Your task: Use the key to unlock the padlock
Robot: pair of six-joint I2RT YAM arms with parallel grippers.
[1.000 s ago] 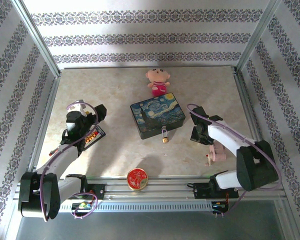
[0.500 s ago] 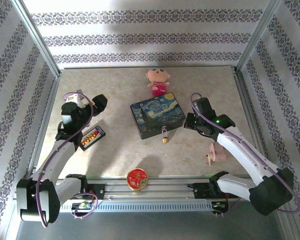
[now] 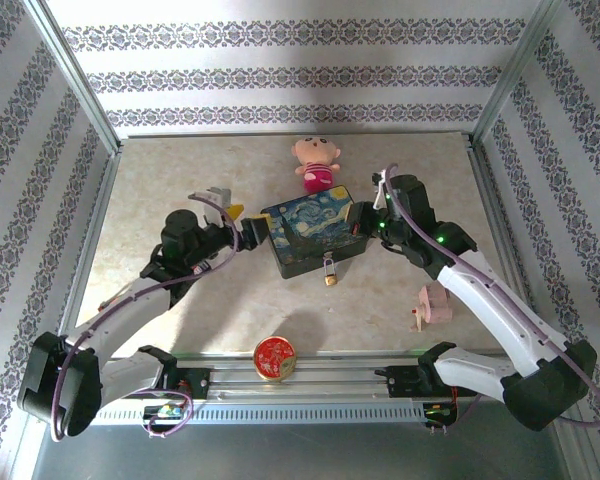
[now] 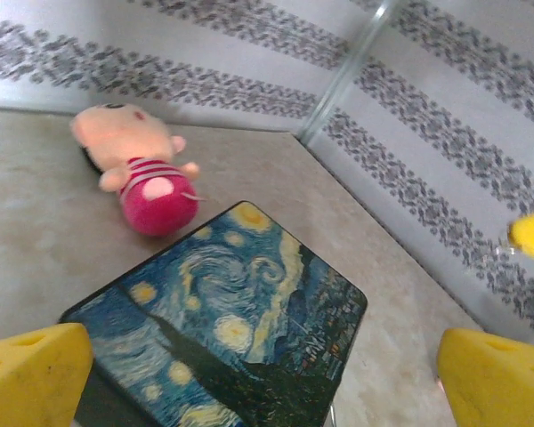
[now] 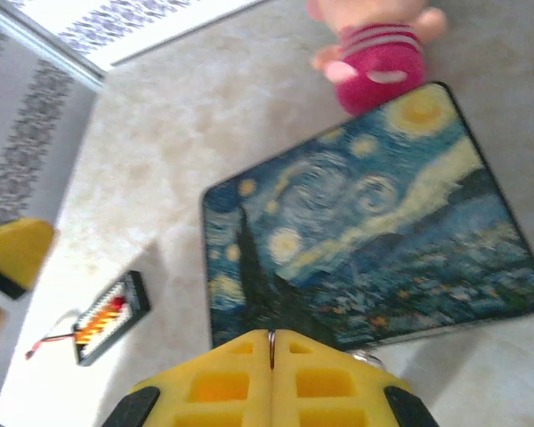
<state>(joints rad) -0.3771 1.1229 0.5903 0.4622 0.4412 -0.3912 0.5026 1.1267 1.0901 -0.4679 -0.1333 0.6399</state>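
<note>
Top view
Table (image 3: 180, 180): a pale marbled top inside patterned walls, with both arms reaching in from 6 o'clock.
Blue tin box (image 3: 315, 235): sits near the middle of the table, lid painted with a swirling night sky.
Padlock (image 3: 329, 272): hangs at the box's 6 o'clock wall, thin silvery shackle up and brass body down against the table.
Plush doll (image 3: 316, 163): lies at 12 o'clock of the box, just beside it.
Round red tin (image 3: 275, 358): sits at 6 o'clock of the box, well apart from it, at the table's near edge.
Pink object (image 3: 430, 305): lies at 4 o'clock of the box, under the right arm.
Left fingers (image 3: 235, 212): spread, just beside the box's 9 o'clock corner; contact cannot be told.
Right fingers (image 3: 363, 222): pressed together at the box's 3 o'clock corner; contact cannot be told.

Left wrist view
Left fingers (image 4: 31, 374): yellow pads at 7 and 5 o'clock of the picture, wide apart, nothing between them but the box beyond.
Blue tin box (image 4: 222, 338): one corner points toward the far wall.
Plush doll (image 4: 142, 173): lies at 11 o'clock of the box.

Right wrist view
Right fingers (image 5: 231, 382): yellow pads closed face to face at 6 o'clock; whether anything is pinched cannot be told.
Blue tin box (image 5: 365, 240): lies beyond the pads, tilted in the picture.
Plush doll (image 5: 374, 53): lies at 12 o'clock of the box.
Beaded black frame (image 5: 107, 318): lies on the table at 8 o'clock of the box.
Padlock: cannot be made out clearly.
</note>
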